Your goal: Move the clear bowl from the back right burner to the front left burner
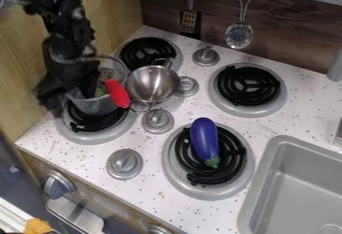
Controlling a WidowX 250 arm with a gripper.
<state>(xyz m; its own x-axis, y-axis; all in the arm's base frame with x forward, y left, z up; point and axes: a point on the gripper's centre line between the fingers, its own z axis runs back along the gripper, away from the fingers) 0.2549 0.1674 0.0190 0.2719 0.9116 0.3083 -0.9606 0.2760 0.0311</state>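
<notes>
Clear container [100,103] over the burner [100,135], beside the gripper [67,89]; whether jaws grip it, I cannot tell.

From a distance, I watch through a fixed camera set high over the front of the worktop [160,193], looking down at a steep slant toward the dark back wall [294,38] and angled to its left corner. It stands close enough for the four burners to span much of my view, with the sink [300,188] cut by the right edge and the cabinet front [100,198] crossing the lower left.
</notes>
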